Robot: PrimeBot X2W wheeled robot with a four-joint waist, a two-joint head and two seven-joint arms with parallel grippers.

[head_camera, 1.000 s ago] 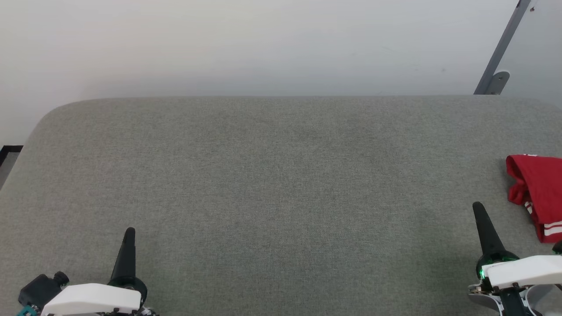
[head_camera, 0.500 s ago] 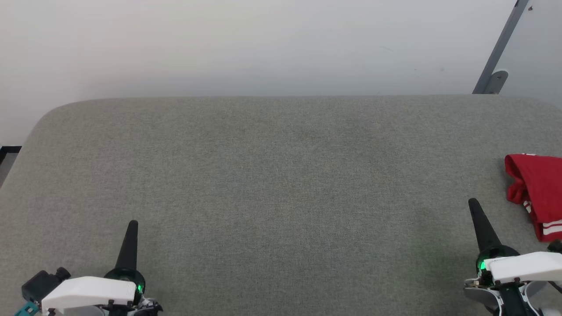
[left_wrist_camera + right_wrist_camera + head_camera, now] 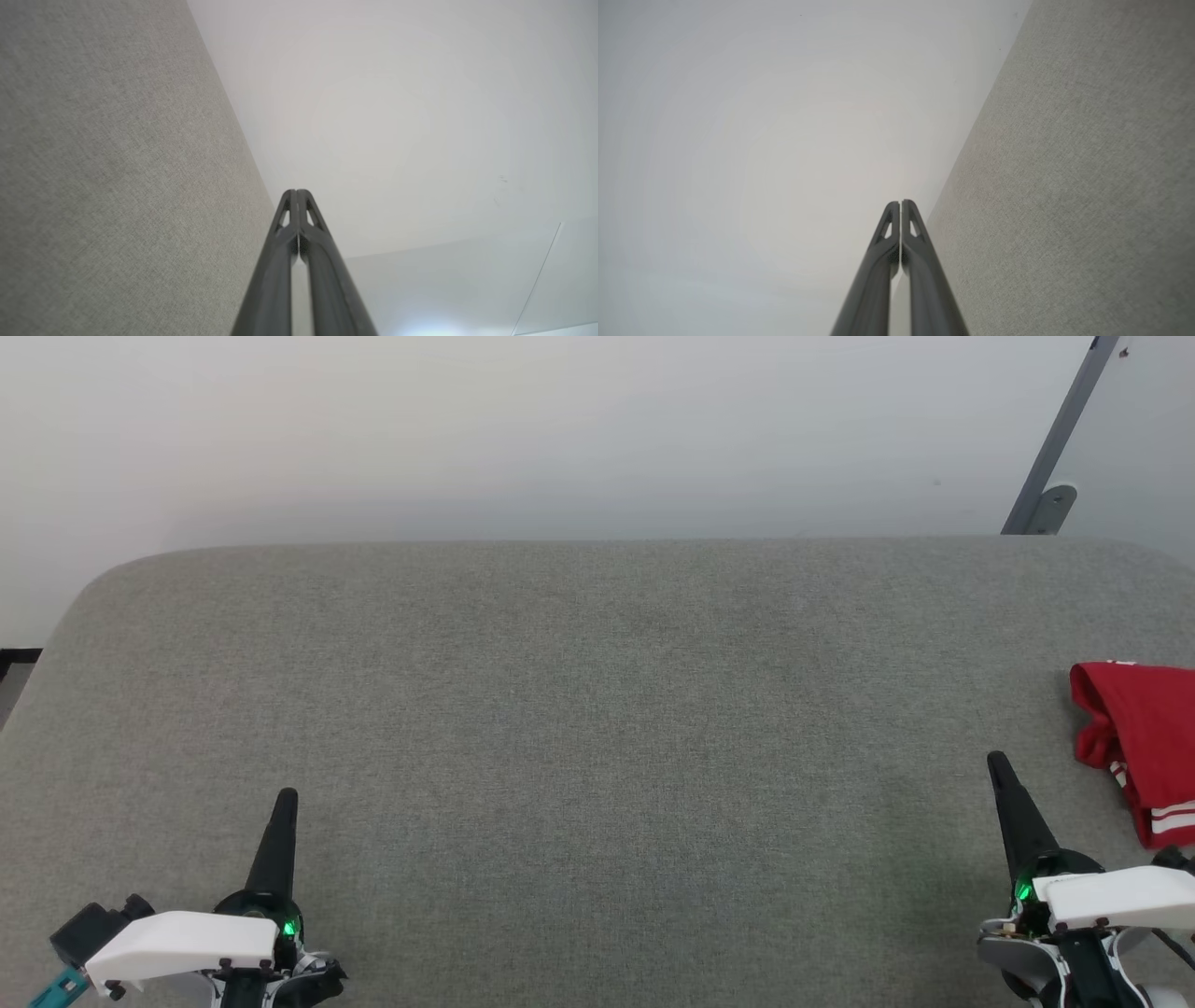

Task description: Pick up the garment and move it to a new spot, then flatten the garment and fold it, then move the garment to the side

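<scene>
**Inspector:** What is recorded for the tools?

**Recorder:** The left tool [image 3: 288, 797] is found closed, its two dark fingers [image 3: 280, 266] pressed together with nothing gripped. The right tool [image 3: 995, 762] is likewise found closed and empty. Both are held low over the grey fabric surface [image 3: 597, 709], at its near corners, with their tips pointed away from the robot.

**Inspector:** Where is the garment noted?

**Recorder:** The garment [image 3: 1144, 747] is seen folded on the surface, red with white stripe trim, and is cut off by the right edge of the head view. It lies just beyond the right tool and to its right, untouched by the fingers. A pale wall [image 3: 560, 429] is observed behind the surface, with a grey strut [image 3: 1055, 439] leaning at the upper right.
</scene>
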